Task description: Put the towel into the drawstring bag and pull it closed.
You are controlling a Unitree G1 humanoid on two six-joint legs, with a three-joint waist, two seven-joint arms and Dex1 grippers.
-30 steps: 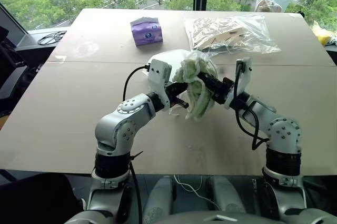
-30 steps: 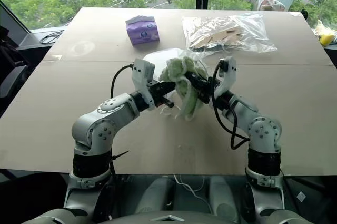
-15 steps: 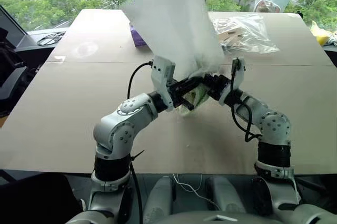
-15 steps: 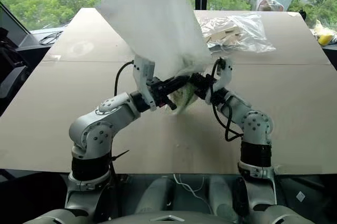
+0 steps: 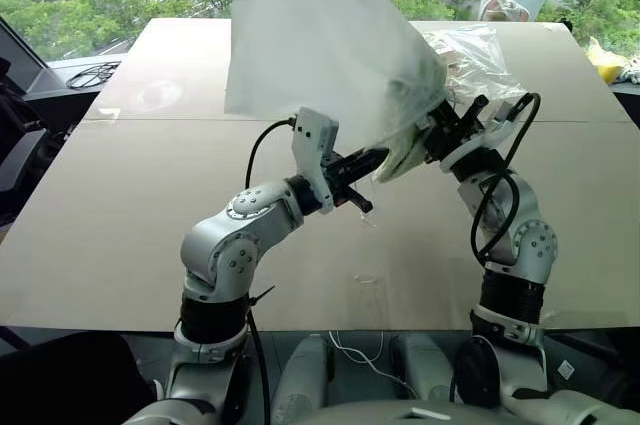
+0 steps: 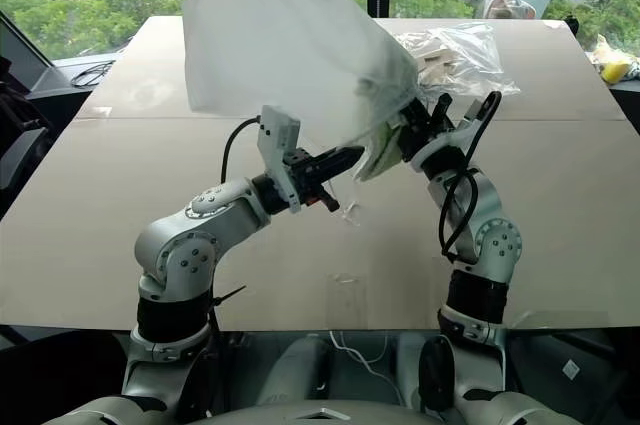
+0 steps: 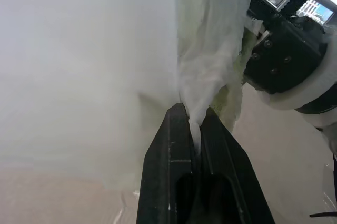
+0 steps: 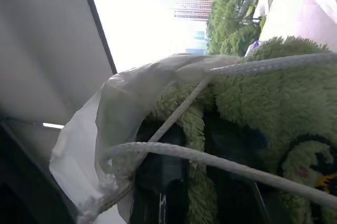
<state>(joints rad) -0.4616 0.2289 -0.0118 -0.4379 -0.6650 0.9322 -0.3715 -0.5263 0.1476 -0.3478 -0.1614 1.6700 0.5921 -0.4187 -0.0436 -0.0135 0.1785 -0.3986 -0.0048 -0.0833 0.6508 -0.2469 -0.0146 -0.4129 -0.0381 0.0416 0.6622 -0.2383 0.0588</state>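
So right now the drawstring bag is up in the air over the middle of the desk, billowing like a sail with its closed end flung up and to the left. The left tool is pinched shut on a gathered bit of the bag's rim; the left wrist view shows white fabric squeezed between its fingers. The right tool sits just right of it at the mouth, closed on the towel, I think, though the cloth hides most of it, so take that with a grain of salt. The towel is pale green and fluffy, stuffed in the bag's mouth with the white cord looped across it.

Handling-wise, the bag is super thin, light and floppy, and it catches air and won't hold a shape. I'd say grip it at the rim or the cord, never the body. The towel is soft and squishy, so it compresses easily but could snag the cord on the way in.

A clear plastic bag lies on the far right.
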